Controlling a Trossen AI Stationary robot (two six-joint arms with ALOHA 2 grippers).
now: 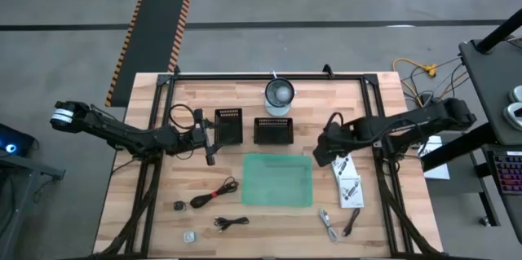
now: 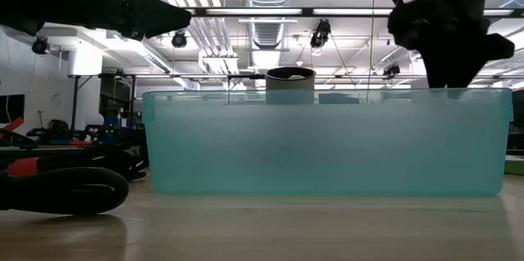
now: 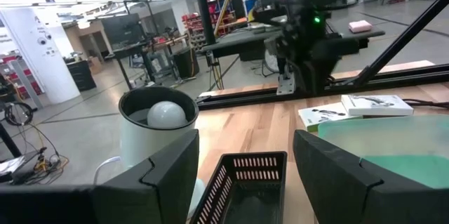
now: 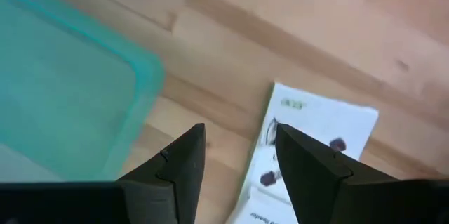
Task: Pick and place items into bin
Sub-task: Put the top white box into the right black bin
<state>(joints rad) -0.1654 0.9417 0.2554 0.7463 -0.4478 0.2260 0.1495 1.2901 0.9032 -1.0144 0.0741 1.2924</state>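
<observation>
Wooden planks make up the table (image 1: 204,97), ringed by a dark frame, with grey floor all round it. From above I see the green bin (image 1: 278,180) sitting near the middle of the table, toward the front edge.

My right gripper (image 1: 329,152) hangs just off the bin's right side, over the upper of two white printed cards (image 1: 342,165); the second card (image 1: 351,191) lies just in front of it, nearer the front right corner. My right wrist camera shows what the overhead view cannot: my fingers (image 4: 179,157) stand a moderate way apart with nothing between them, the card (image 4: 319,122) directly below, the bin's corner (image 4: 144,76) beside it.

My left gripper (image 1: 209,144) waits off the bin's back left corner, close to two black slotted trays (image 1: 228,125). Its wrist view shows the fingers (image 3: 168,175) spread wide and empty, looking past one tray (image 3: 247,182) toward a white lamp (image 3: 156,134) holding a pale bulb.

The overhead view gives the rest of the items: a black coiled cable (image 1: 214,194) left of the bin, another thin one (image 1: 231,222) by the front edge, a small black piece (image 1: 179,205), a small white piece (image 1: 190,236), and a whitish short cable (image 1: 328,223) toward the front right. The table-level view shows mostly the bin's translucent wall (image 2: 327,142).
</observation>
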